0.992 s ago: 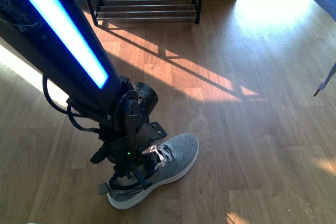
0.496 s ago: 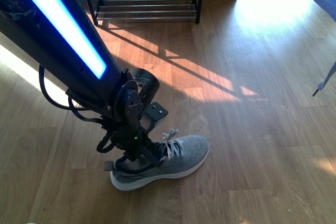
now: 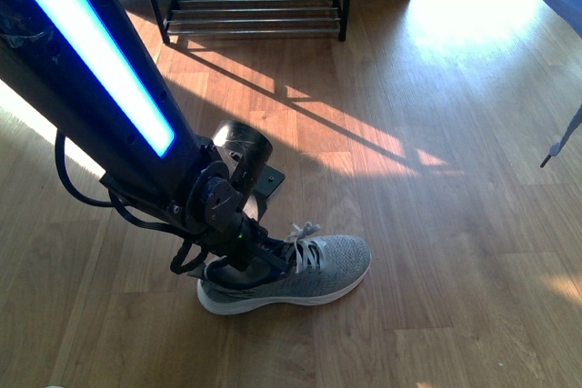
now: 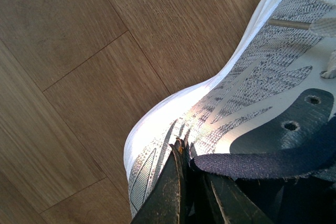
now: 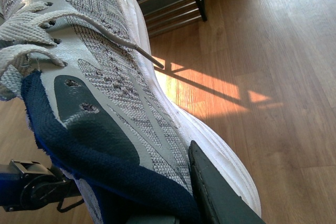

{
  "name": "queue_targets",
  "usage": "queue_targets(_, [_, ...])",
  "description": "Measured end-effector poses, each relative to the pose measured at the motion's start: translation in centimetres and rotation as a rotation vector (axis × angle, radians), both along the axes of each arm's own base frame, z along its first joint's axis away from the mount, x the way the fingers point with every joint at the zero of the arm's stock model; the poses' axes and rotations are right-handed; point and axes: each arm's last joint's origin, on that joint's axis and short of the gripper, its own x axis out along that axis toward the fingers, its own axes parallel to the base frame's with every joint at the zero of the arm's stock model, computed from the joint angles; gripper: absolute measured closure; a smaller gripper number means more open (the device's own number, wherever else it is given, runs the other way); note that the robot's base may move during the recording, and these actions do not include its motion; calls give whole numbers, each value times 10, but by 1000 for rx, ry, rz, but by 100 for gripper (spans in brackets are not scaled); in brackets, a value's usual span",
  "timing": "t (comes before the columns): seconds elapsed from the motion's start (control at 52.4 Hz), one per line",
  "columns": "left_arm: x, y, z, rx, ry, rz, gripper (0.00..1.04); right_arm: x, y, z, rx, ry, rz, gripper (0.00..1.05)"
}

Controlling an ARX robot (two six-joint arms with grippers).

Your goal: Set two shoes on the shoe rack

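Grey knit lace-up sneaker with white sole (image 3: 305, 272): on or just above the wood-plank floor (image 3: 436, 224), I cannot tell which. It sits mid-room, well apart from the low black metal shoe rack with silver bars (image 3: 255, 15). The left gripper (image 3: 238, 259) is clamped on its navy heel collar.

The second grey knit sneaker (image 5: 105, 66) looks grasped by the right gripper (image 5: 181, 195), with one dark finger (image 5: 215, 192) pressed on its outer side.

Progress, as I judge it: both shoes are in hand, but neither is on the rack, and the visible bars carry no shoe. Carrying and setting down both remains.
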Motion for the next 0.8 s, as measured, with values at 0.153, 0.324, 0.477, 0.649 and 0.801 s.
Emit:
queue_targets(0.153, [0, 0, 0, -36, -26, 28, 103, 0, 0, 0, 0, 0, 0, 103])
queue_targets(0.324, [0, 0, 0, -80, -79, 63, 103, 0, 0, 0, 0, 0, 0, 103])
queue_targets(0.477, [1, 0, 1, -97, -138, 117, 103, 0, 0, 0, 0, 0, 0, 103])
queue_targets(0.649, [2, 1, 2, -111, -193, 197, 103, 0, 0, 0, 0, 0, 0, 103])
queue_targets(0.801, [3, 2, 3, -125, -232, 286, 103, 0, 0, 0, 0, 0, 0, 103])
